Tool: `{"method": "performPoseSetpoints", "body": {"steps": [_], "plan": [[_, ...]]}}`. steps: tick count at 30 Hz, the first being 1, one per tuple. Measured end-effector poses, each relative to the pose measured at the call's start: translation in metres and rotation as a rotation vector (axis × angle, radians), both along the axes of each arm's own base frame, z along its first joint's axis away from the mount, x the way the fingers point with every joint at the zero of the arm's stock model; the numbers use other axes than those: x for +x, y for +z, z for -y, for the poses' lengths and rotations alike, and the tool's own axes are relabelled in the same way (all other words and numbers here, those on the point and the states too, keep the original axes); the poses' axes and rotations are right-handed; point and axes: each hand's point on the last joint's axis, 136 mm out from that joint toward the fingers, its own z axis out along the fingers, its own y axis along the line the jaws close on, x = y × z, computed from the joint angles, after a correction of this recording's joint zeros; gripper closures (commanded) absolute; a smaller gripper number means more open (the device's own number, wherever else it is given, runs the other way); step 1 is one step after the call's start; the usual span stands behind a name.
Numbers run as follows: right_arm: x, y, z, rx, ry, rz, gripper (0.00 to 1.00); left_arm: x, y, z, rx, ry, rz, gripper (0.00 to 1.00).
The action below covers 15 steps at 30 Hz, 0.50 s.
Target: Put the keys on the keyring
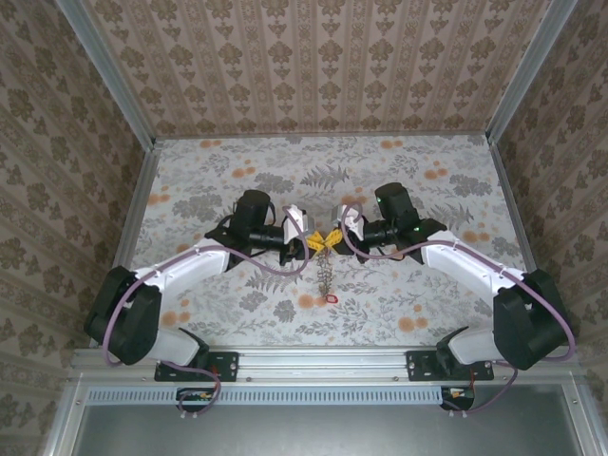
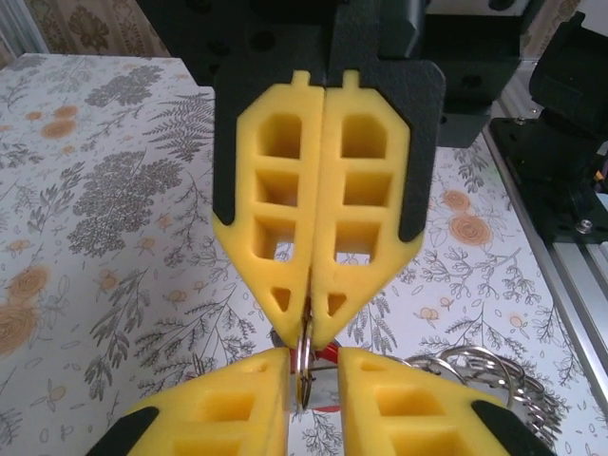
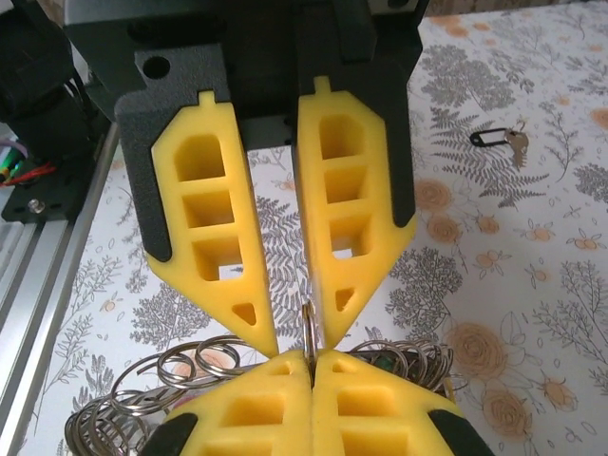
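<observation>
Floral surface [image 1: 190, 190] is boxed by papered walls [image 1: 323, 57] at left, right and far side, with a metal rail [image 1: 323, 361] along the near edge. Both tools meet tip to tip at mid-surface, well apart from every wall, and open surface lies on all sides of them.

Item one, the right tool [image 3: 312, 366]: its fingers are pressed together and pinch the keyring [image 2: 304, 359] at the tips. The keyring stands edge-on to both wrist cameras.

Item two, the left tool [image 2: 312, 370]: narrow, with a small gap between the fingers. The pinched part of the keyring sits inside that gap. In the right wrist view it lies just beside one finger [image 3: 356, 237]; contact cannot be confirmed.

The keys [image 1: 326, 274] hang in a string below the tools, running toward the rail, with a red tag [image 1: 332, 297] at the low end. Spare rings [image 3: 199, 364] bunch under the tools. One loose key [image 3: 516, 142] with a black clip [image 3: 489, 139] lies apart on open surface.
</observation>
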Motion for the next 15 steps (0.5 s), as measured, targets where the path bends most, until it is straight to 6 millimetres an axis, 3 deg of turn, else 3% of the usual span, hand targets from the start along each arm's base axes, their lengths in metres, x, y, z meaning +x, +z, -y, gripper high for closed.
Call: {"method": "performPoseSetpoints", "body": {"steps": [15], "plan": [[-0.0075,-0.0081,-0.0014,-0.136,-0.002,0.013,1.0,0.0001,-0.0068,-0.0034,0.143,0.01,0.051,0.81]]}}
